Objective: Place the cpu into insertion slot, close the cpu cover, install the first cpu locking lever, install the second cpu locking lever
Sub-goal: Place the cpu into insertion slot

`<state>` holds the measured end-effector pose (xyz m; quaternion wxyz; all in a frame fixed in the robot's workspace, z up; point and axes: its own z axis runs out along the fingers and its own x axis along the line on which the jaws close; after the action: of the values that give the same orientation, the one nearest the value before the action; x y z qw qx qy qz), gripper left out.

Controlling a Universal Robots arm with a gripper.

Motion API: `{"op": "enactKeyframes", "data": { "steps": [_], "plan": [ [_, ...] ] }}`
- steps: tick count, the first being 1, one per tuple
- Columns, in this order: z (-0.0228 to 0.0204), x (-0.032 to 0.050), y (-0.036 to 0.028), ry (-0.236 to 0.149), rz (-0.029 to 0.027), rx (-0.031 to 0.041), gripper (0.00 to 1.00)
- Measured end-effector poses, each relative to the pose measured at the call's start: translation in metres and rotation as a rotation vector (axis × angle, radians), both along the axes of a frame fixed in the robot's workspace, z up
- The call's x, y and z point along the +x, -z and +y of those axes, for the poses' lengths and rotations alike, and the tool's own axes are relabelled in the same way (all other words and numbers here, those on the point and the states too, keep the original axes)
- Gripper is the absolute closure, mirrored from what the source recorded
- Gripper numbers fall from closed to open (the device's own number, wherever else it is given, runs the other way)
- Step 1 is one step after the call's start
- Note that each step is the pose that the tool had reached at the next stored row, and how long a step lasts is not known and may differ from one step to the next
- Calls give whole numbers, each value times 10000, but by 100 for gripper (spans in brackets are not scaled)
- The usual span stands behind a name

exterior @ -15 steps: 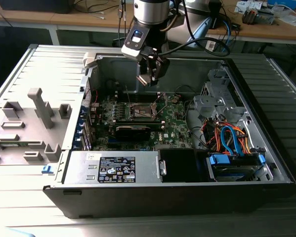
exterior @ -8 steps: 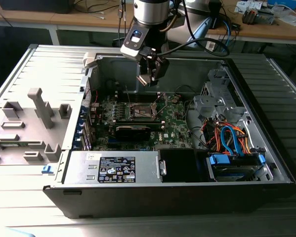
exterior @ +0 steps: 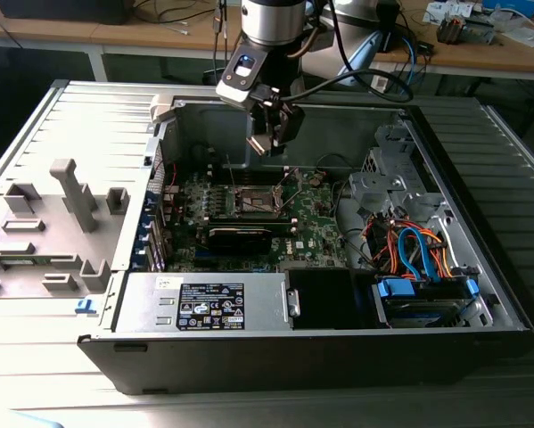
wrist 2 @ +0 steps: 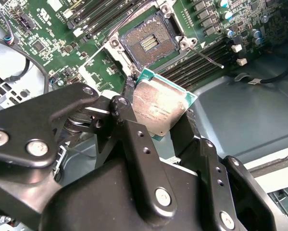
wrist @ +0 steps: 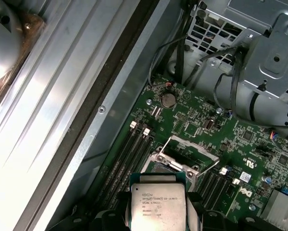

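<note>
Two black fingers (wrist 2: 134,139) of the gripper (wrist 2: 159,98) are clamping one cpu (wrist 2: 158,115) by its edges, holding it tilted and clear of the one insertion slot (wrist 2: 148,44). The second wrist view is showing the slot's bare contacts and two thin levers (wrist 2: 208,55) jutting beside it, while the first wrist view is showing the cpu's printed top. In the exterior view the gripper is hanging over the slot, inside one open computer case (exterior: 249,361).

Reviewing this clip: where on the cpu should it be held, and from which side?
By two opposite thin edges, coming from the side of its metal top, as the gripper does now. The cpu is flat and square, so edge contact probably leaves the underside free to face the open insertion slot.
</note>
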<state>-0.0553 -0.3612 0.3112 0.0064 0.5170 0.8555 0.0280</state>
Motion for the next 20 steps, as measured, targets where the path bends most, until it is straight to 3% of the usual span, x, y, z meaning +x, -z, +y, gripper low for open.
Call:
{"op": "enactKeyframes", "data": {
  "steps": [15, 19, 20],
  "plan": [
    [0, 0, 14, 513, -3, -18, 45],
    [0, 0, 14, 612, -7, -278, 45],
    [0, 0, 16, 634, -9, -306, 45]
  ]
}}
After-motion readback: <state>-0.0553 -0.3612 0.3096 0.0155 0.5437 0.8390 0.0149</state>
